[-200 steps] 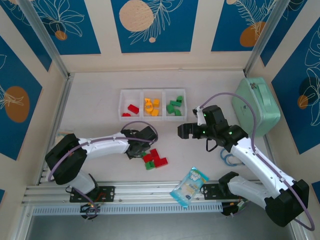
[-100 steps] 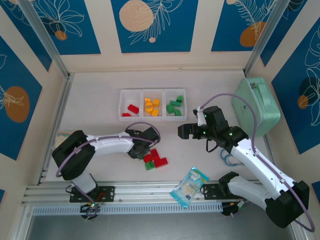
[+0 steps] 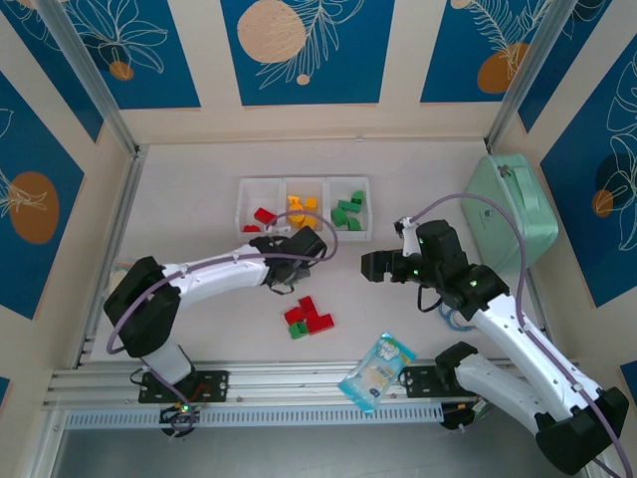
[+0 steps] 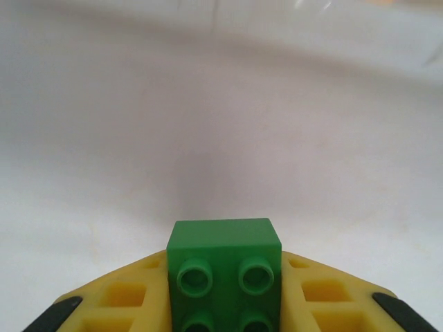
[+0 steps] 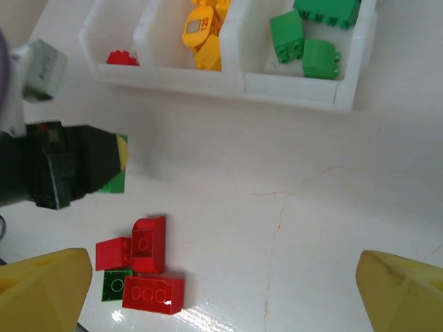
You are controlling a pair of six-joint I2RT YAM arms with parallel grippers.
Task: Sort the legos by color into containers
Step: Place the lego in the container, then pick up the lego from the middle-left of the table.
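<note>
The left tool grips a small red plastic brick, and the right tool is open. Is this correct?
Wrong colour: the left tool grips a small green plastic brick, not a red one; the left wrist view shows it. The right tool is open, as you say.

Mint-green case [image 3: 510,209] at table [image 3: 189,214] rt side, blue-white snack pkt [image 3: 376,370] by near edge.

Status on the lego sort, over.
Left claw shut on green brick, near the bins. Right claw open, holding nothing. Loose bricks on table: three red, one green. Nothing blocking the bins.
</note>
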